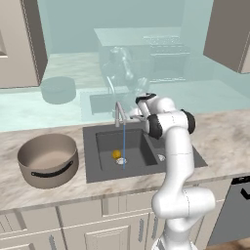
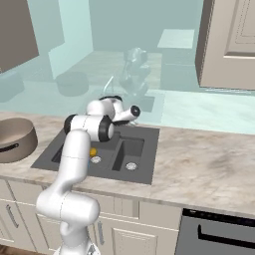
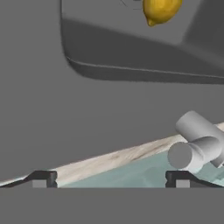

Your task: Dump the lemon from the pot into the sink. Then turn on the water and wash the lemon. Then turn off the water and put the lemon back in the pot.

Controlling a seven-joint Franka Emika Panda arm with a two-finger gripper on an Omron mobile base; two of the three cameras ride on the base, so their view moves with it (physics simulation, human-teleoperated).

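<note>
Water was running when I checked the feeds — a thin blue stream dropped from the faucet [image 1: 119, 113] into the big basin of the sink [image 1: 93, 161], right by the lemon [image 1: 116, 154] sitting near the drain. So by my read the dump was done and the tap was on; the wash was the step in hand. Left to do, as far as I could judge: shut the water off, fish the lemon out, and get it back into the pot [image 1: 48, 159], which stood upright and empty on the counter [image 1: 219, 141] to the left of the sink.

The gripper [image 3: 111, 179] hung up by the faucet, its jaws spread wide and holding nothing. In the hand camera a grey faucet part sat just above the right fingertip [image 3: 177, 179], apparently not clamped. The lemon showed at the top of that view, down in the basin and well apart from the jaws — so a fair reach down was needed before any grab.
</note>
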